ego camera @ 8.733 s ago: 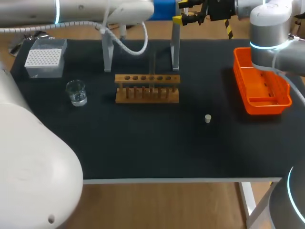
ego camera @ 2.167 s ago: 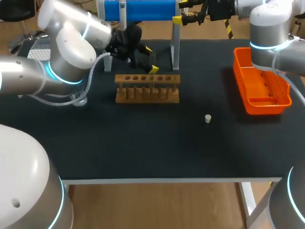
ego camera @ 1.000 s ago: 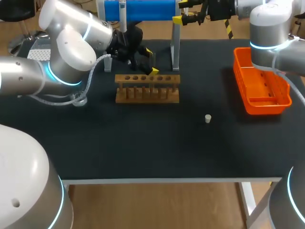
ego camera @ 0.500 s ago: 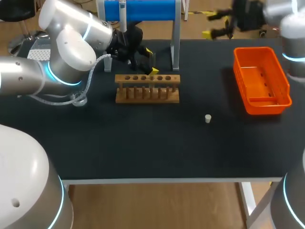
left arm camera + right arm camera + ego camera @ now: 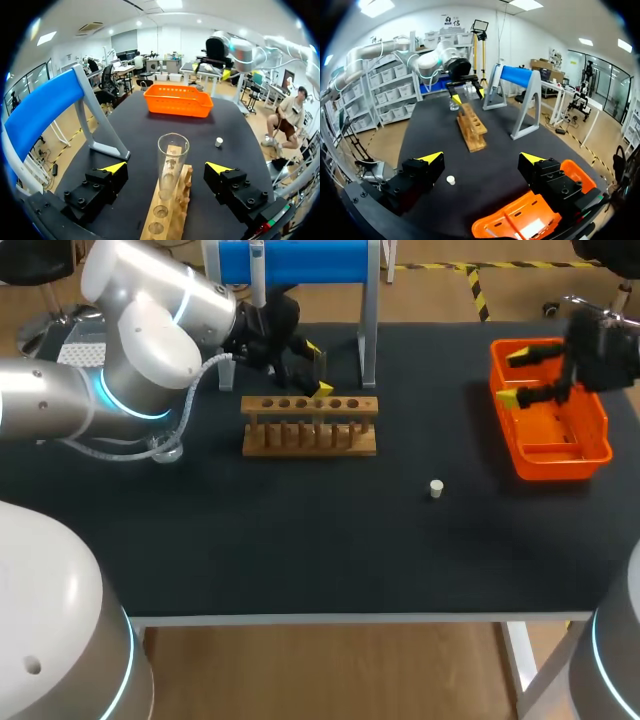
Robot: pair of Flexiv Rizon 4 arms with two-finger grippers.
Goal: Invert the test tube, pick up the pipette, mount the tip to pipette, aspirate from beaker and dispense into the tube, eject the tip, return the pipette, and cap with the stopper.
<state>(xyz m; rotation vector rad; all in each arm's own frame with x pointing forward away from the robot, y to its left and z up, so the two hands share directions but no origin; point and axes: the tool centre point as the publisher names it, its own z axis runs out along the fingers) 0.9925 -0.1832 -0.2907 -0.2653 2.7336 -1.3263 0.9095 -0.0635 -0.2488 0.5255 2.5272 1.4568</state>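
Observation:
A clear test tube stands upright in the wooden rack, its open rim at the upper end. My left gripper is open around the tube, one yellow-tipped finger on each side with a gap to the glass. In the head view this gripper is at the rack's back edge. My right gripper hangs open over the orange tray with nothing between its fingers. The small white stopper lies on the mat in front of the rack, to the left of the orange tray.
A blue-topped stand rises behind the rack. The glass beaker and white tip box at the left are mostly hidden by my left arm. Dark mat lies bare between the rack and the table's front edge.
My right arm has swung from the table's back edge forward and to the right, over the orange tray. The left arm has moved down to the rack, and the tube has not moved.

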